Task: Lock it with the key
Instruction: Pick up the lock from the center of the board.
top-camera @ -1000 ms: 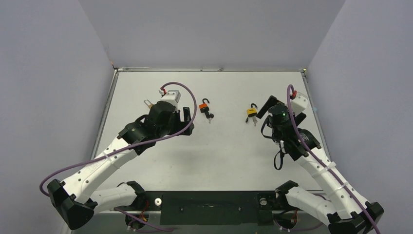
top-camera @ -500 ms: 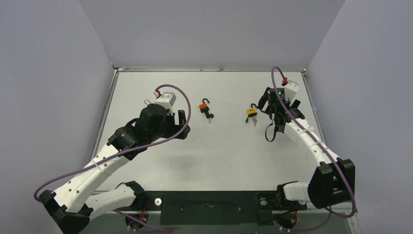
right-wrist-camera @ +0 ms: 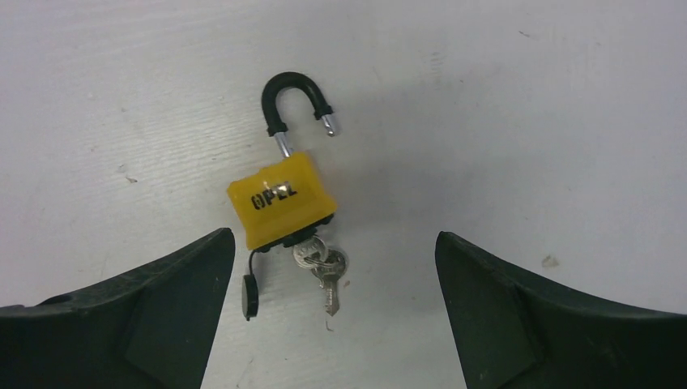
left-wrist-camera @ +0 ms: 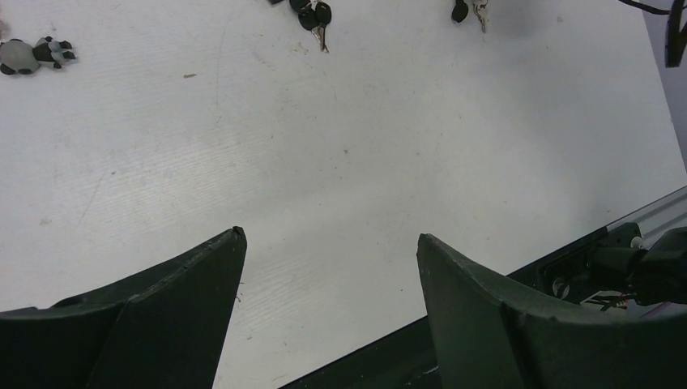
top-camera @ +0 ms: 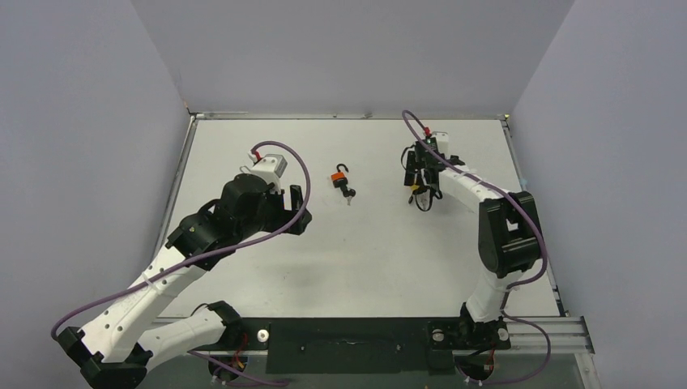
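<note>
My right fingers (right-wrist-camera: pixel 154 312) are standing wide apart over the yellow padlock (right-wrist-camera: pixel 281 200), which is lying flat on the worktop (right-wrist-camera: pixel 526 121) between them, touching neither. My right wrist view is showing its shackle (right-wrist-camera: pixel 296 96) swung open and keys (right-wrist-camera: pixel 321 267) lying at its base; the top view is hiding most of that behind my arm. My left fingers (left-wrist-camera: pixel 170 312) are also standing wide, holding nothing, well apart from the orange padlock (top-camera: pixel 338 179).

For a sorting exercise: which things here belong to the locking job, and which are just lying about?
Job: yellow padlock, keys, right gripper with jaws open over them.
Lying about: orange padlock, grey object at far left.
</note>
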Action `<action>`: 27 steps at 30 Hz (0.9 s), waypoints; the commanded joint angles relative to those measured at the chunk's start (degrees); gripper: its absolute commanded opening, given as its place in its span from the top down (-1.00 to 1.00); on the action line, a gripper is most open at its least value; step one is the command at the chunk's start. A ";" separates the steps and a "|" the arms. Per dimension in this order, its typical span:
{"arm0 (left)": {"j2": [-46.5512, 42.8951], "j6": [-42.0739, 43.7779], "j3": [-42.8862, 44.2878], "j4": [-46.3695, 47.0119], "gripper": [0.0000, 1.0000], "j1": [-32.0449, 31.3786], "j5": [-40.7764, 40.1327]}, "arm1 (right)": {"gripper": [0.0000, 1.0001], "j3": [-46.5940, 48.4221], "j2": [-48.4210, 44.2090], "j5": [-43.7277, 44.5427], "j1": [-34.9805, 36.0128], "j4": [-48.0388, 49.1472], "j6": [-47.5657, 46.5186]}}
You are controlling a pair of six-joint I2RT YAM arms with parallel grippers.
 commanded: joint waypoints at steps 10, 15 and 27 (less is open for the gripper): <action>0.68 1.70 5.14 -2.91 -0.52 1.00 0.86 | -0.71 12.45 10.44 -2.20 2.80 -3.97 -12.35; 1.33 2.14 5.52 -3.60 -0.52 1.20 0.65 | -0.70 13.85 11.37 -5.12 1.73 -5.49 -13.38; 3.56 3.21 6.98 -3.97 -0.52 1.81 1.23 | -0.41 17.15 15.74 -11.17 -0.07 -9.50 -12.68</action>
